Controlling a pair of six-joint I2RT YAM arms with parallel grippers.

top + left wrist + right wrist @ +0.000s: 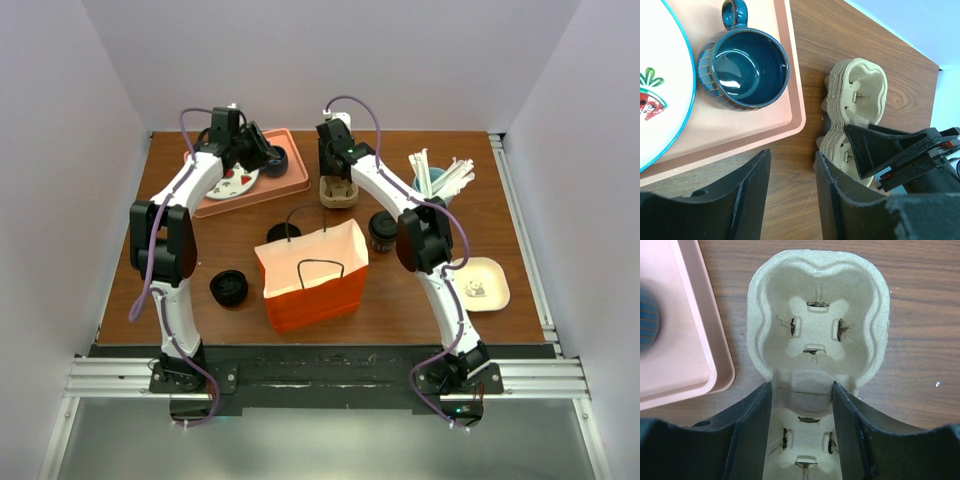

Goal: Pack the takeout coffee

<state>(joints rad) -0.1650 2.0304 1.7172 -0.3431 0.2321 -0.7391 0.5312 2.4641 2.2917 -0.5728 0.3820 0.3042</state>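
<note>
Wooden table [245, 225], right claw [801, 386] astride pulp cup carrier [816, 337]

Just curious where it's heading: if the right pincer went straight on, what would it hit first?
Most likely the cardboard cup carrier: the right pincer straddles its narrow middle, so that ridge lies first in line. How close it is, I can't judge.

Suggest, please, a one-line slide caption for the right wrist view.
Right gripper straddles the waist of a pulp cup carrier on the wooden table, pink tray at left.
</note>
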